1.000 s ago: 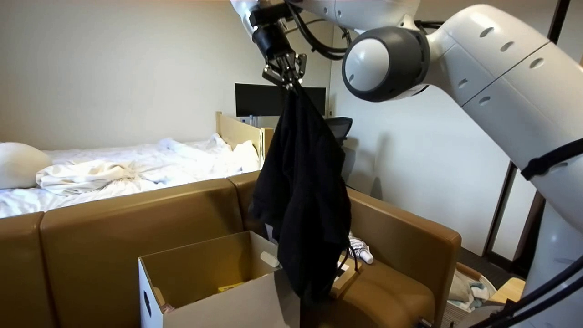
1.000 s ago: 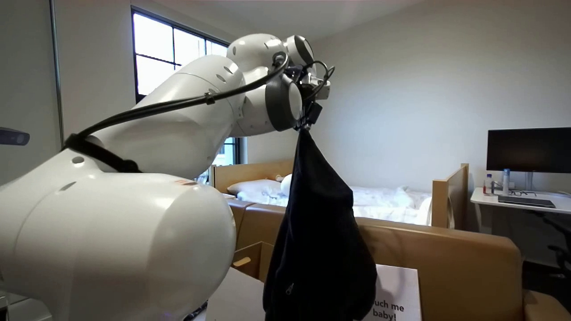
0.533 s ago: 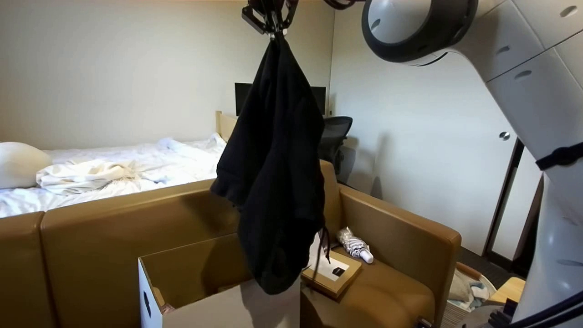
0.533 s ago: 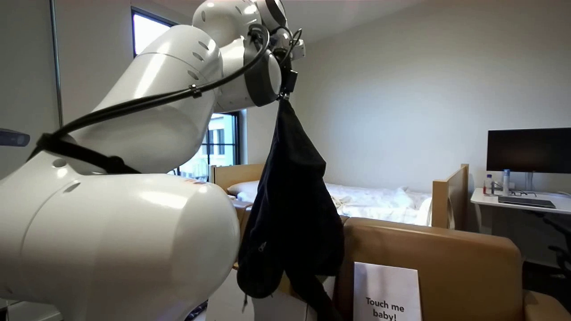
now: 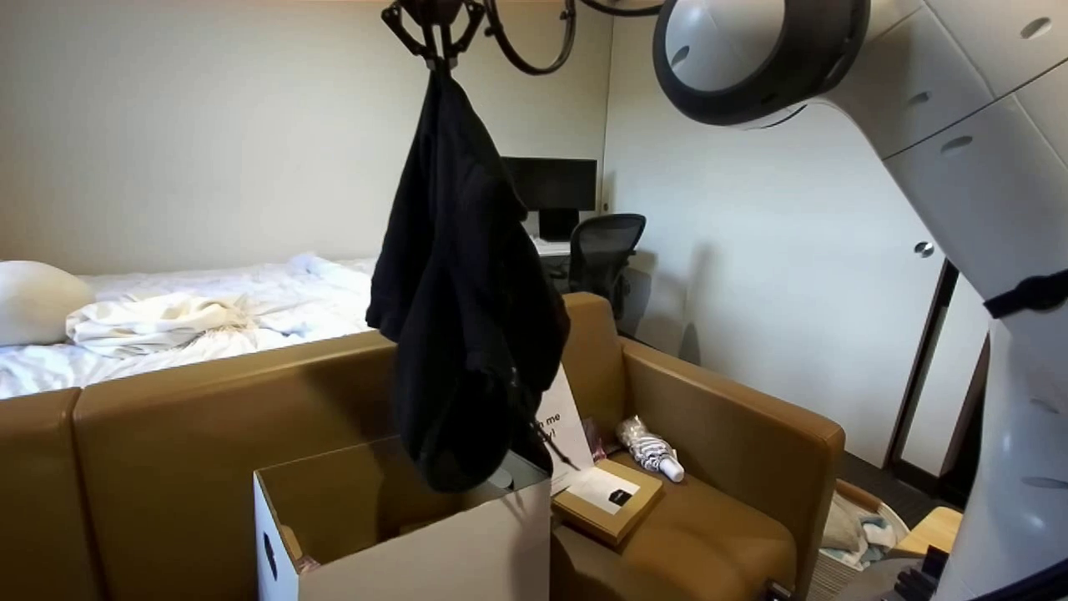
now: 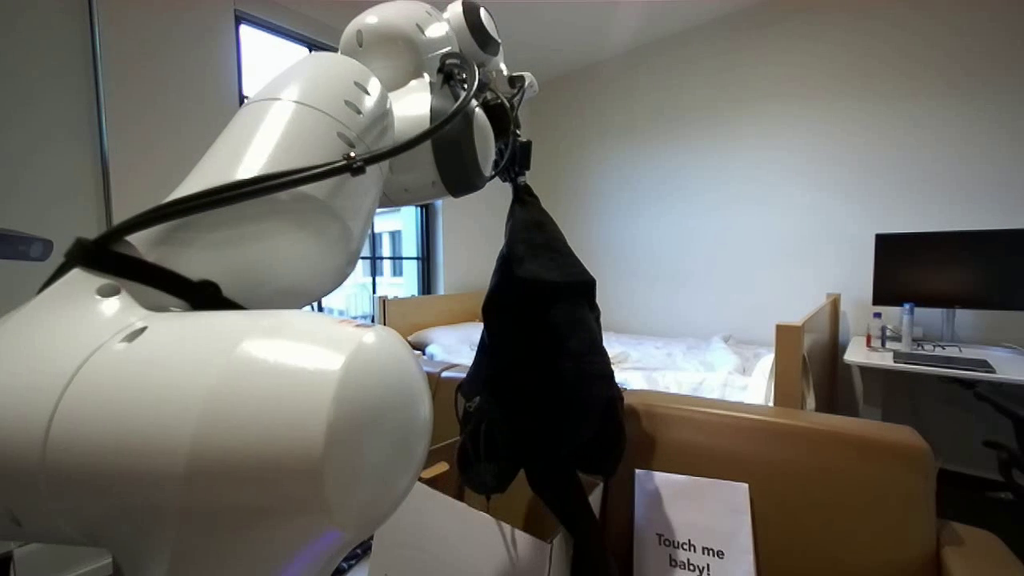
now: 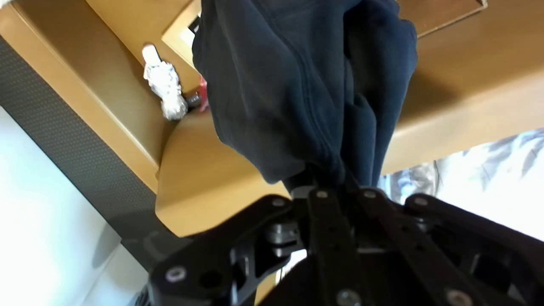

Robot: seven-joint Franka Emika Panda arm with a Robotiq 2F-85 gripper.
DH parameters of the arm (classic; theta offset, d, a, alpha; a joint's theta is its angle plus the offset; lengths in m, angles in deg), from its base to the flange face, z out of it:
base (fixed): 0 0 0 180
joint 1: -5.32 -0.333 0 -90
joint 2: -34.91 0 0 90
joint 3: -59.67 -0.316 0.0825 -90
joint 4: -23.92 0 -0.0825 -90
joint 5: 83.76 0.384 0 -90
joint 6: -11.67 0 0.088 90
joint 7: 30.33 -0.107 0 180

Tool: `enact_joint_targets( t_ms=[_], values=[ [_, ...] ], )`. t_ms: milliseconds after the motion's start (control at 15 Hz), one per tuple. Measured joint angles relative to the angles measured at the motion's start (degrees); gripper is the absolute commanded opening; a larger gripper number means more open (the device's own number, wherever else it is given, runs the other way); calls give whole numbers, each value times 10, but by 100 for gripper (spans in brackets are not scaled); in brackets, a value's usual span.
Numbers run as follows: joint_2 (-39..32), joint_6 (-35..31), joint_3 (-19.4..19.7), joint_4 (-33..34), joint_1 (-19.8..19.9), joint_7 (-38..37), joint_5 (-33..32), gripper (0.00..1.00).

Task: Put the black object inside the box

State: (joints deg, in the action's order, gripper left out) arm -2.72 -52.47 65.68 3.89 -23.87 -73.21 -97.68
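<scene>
The black object is a dark cloth garment (image 5: pixel 467 292), with a zip and cords, also in an exterior view (image 6: pixel 552 336). My gripper (image 5: pixel 440 63) is shut on its top end and holds it hanging, as the wrist view shows (image 7: pixel 340 187). The box (image 5: pixel 417 551) is white outside and brown inside, open at the top, on the sofa; it also shows in an exterior view (image 6: pixel 456 528). The garment's lower end overlaps the box's opening near one end. A dark sleeve or strap (image 6: pixel 572 512) hangs lower, across the box's outer corner. Whether any cloth is below the rim is unclear.
The brown sofa (image 5: pixel 209 409) has a back behind the box and an armrest (image 5: pixel 734 409). A white printed sign (image 6: pixel 694 520), a flat brown box (image 5: pixel 609 501) and a folded umbrella (image 5: pixel 651 451) stand or lie beside the box. A bed (image 5: pixel 250 292) is behind.
The gripper has risen and moved with the garment over toward the box, then shifted a little further and slightly down. The cloth swings and has turned; the sign shows more.
</scene>
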Motion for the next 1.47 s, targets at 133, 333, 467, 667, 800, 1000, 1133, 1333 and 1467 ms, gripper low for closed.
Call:
enact_joint_targets(
  t_ms=[133, 333, 467, 667, 800, 1000, 1133, 1333, 1467],
  values=[
    [-3, -30, 3, 0, -33, 0, -25, 5],
    [-5, -39, 11, 0, -88, 0, -52, 5],
    [-5, -39, 15, 0, -120, 0, -59, 5],
    [-1, -38, 23, 0, -166, -1, -76, 5],
    [3, -36, 32, -3, -187, -4, -88, 5],
    [1, -39, 43, -8, -169, -5, -89, 5],
    [-9, -42, 42, -8, -132, -5, -84, 5],
    [-25, -50, 26, -25, -67, 3, -33, 5],
    [-40, -53, 3, -50, -22, 15, 19, 5]
  ],
)
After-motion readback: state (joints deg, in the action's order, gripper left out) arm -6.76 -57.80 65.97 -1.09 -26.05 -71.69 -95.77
